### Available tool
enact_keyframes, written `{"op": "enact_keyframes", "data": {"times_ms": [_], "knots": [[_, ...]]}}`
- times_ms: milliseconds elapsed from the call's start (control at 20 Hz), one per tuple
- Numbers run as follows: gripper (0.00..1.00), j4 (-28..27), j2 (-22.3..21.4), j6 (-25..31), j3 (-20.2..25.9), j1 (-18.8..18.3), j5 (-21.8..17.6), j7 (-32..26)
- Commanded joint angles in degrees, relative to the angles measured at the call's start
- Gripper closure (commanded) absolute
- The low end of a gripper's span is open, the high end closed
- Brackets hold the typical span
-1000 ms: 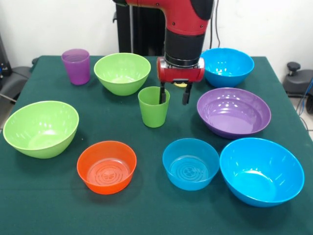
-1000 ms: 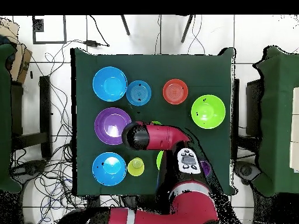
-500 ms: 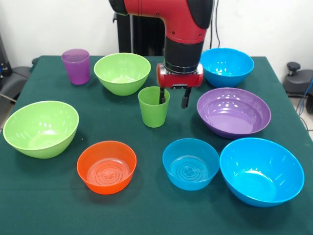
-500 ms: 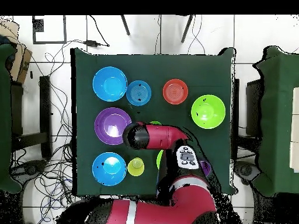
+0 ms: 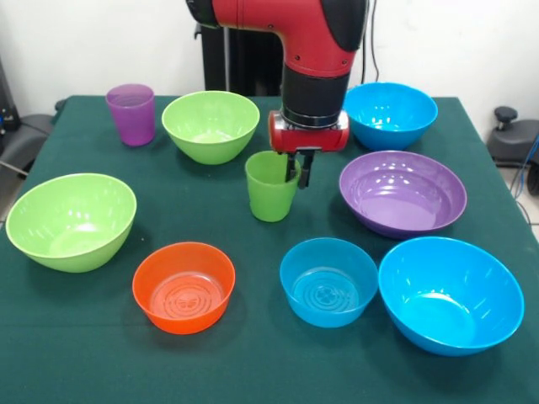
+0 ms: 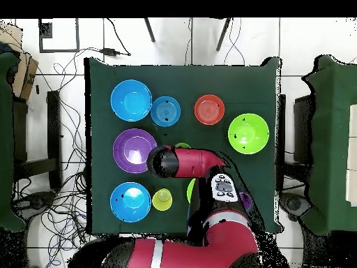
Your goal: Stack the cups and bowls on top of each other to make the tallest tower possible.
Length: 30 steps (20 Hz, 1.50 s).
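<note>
near the middle of the green table (image 5: 253,362), the gripper (image 5: 296,171) pinches the right rim of the green cup (image 5: 271,187), one finger inside and one outside (the cup stands upright on the cloth). a purple bowl (image 5: 402,193) sits just right, a small blue bowl (image 5: 328,281) in front.

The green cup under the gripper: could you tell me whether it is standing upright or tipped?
Upright: the green cup stands on the cloth, its rim pinched by the gripper.

no readable text, labels, brands, numbers or signs on any object in either view
</note>
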Motion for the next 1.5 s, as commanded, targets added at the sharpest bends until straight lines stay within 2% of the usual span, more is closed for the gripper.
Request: {"op": "enact_keyframes", "data": {"times_ms": [50,400,650,800,1000,1250,1500], "knots": [[1.0,-4.72,1.26,-1.13,4.14,0.59,-3.56,2.15],[1.0,-4.31,0.31,0.63,2.9,1.69,-2.65,3.44],[1.0,-4.54,-2.39,5.49,4.51,-0.29,-1.6,1.11],[1.0,-4.83,-2.21,6.79,5.66,-1.98,-1.69,-0.56],[1.0,-2.45,-2.16,5.45,6.31,-3.1,-2.07,-0.06],[1.0,3.15,-4.38,2.34,5.58,-2.76,-2.56,2.71],[1.0,5.34,-5.38,1.59,5.53,-3.68,-3.28,2.35]]}}
